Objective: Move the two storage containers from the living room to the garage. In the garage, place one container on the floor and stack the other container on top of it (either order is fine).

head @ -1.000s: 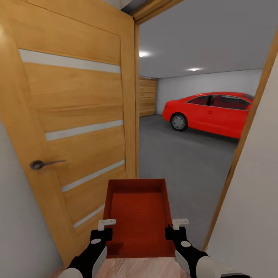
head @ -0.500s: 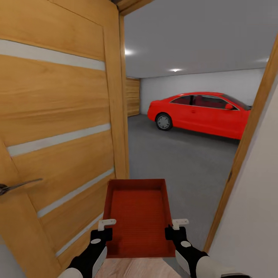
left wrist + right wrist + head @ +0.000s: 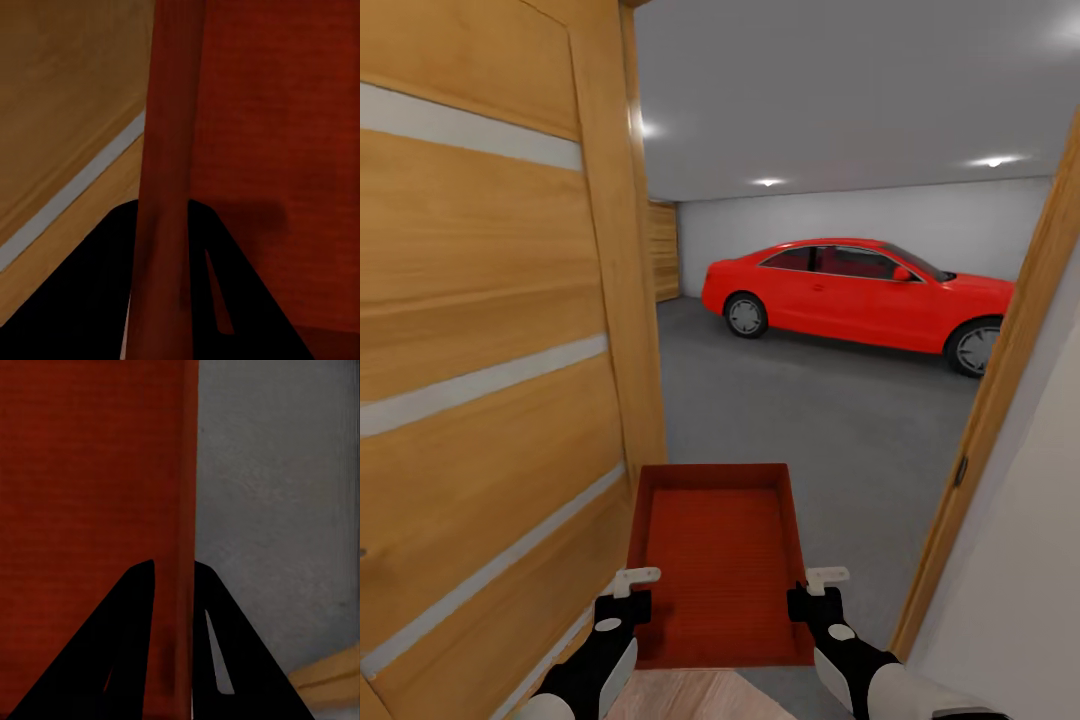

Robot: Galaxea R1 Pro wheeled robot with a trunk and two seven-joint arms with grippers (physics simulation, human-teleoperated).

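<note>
1. The garage opens ahead through a doorway, filling the head view from 12 to 3 o'clock, with white walls and lit ceiling spots
2. A wooden door with pale horizontal strips stands open along the 9 o'clock side; its surface also shows in the left wrist view
3. The grey concrete floor spreads from the threshold to the far wall and shows in the right wrist view
4. A glossy red car is parked at about 1 o'clock, well beyond the doorway
5. One storage container, red-orange and lidless, is held level at 6 o'clock, between the two arms, its far end over the threshold
6. The left gripper has its jaws clamped on the container's left wall, one finger on each side of it
7. The right gripper has its jaws clamped on the right wall in the same way
</note>
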